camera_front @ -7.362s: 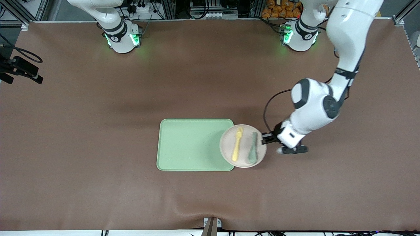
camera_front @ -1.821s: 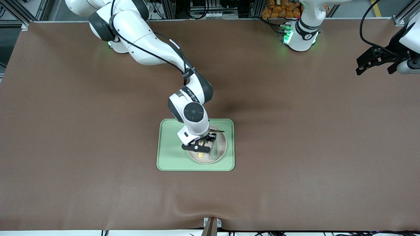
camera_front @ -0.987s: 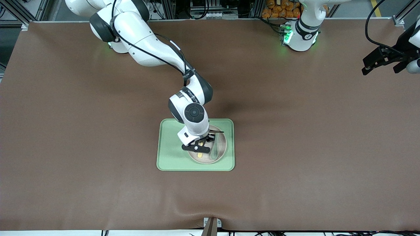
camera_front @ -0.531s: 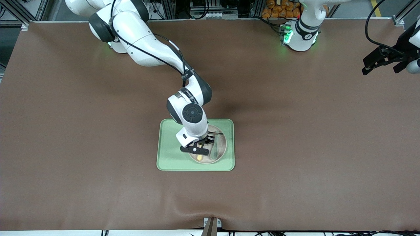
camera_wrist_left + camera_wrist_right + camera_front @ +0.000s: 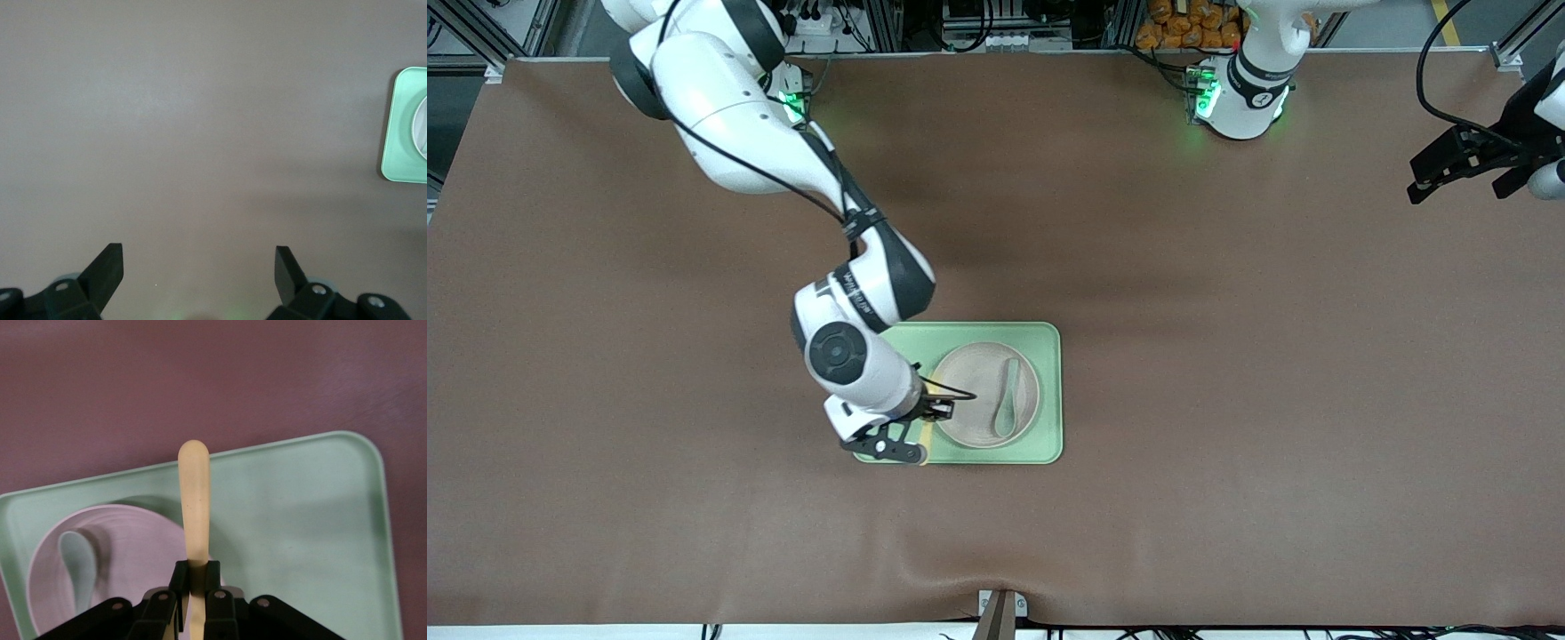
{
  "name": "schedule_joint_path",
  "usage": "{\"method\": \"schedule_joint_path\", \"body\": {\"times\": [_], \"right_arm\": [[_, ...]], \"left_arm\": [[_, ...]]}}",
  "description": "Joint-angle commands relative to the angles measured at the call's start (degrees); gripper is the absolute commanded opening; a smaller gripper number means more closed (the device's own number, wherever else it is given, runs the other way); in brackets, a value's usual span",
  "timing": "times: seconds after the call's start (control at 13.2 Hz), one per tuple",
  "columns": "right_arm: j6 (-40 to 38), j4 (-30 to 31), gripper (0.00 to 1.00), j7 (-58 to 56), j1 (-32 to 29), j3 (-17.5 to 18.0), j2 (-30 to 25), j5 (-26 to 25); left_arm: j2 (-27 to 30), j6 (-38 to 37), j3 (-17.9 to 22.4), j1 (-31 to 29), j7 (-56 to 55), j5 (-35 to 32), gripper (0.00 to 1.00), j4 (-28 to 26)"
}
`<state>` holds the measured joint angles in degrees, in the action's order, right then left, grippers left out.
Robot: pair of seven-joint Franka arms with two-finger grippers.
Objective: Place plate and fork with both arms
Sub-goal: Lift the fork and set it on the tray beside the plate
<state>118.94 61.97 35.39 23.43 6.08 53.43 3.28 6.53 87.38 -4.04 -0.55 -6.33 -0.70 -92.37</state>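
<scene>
Front view: the plate point(image 5: 986, 395) sits on the green tray point(image 5: 1049, 449) near the middle of the desk point(image 5: 1227, 356), spoon point(image 5: 1003, 400) still on it. The right pincer point(image 5: 911, 436) is over the tray's corner, clamped on the fork point(image 5: 927, 440). The left pincer point(image 5: 1463, 164) is parked wide open by the desk's edge.

Right wrist view: the fork point(image 5: 194, 507) is pinched near one end. It should probably be lowered flat onto bare tray point(image 5: 300, 533) beside the plate point(image 5: 127, 553) before it's let go.

a rectangular light-green tray point(image 5: 1049, 391) lies on the brown desk point(image 5: 1227, 356), nearer the front camera than the desk's middle, and a muted grey-green spoon point(image 5: 1005, 400) rests above it
</scene>
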Motion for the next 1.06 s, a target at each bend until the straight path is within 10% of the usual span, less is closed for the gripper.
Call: {"method": "schedule_joint_path", "body": {"times": [0.0, 0.76, 0.83, 0.99], "right_arm": [[1.9, 7.8, 0.01, -3.3, -2.1, 2.0, -3.6, -0.2], [7.7, 15.8, 0.03, -4.4, -4.4, 3.5, -6.7, -2.0], [7.6, 15.6, 0.15, -4.3, -5.7, 4.8, -6.8, -2.1], [7.2, 15.2, 0.85, -4.3, -10.6, 8.9, -7.0, -2.2]], "left_arm": [[0.9, -0.5, -0.3, -0.4, 1.1, -0.8, 1.0, -0.4], [0.9, -0.4, -0.3, -0.3, 1.0, -0.8, 1.0, -0.4], [0.9, -0.5, -0.3, -0.3, 1.0, -0.7, 1.0, -0.4], [0.9, -0.5, -0.4, -0.3, 1.0, -0.7, 1.0, -0.4]]}}
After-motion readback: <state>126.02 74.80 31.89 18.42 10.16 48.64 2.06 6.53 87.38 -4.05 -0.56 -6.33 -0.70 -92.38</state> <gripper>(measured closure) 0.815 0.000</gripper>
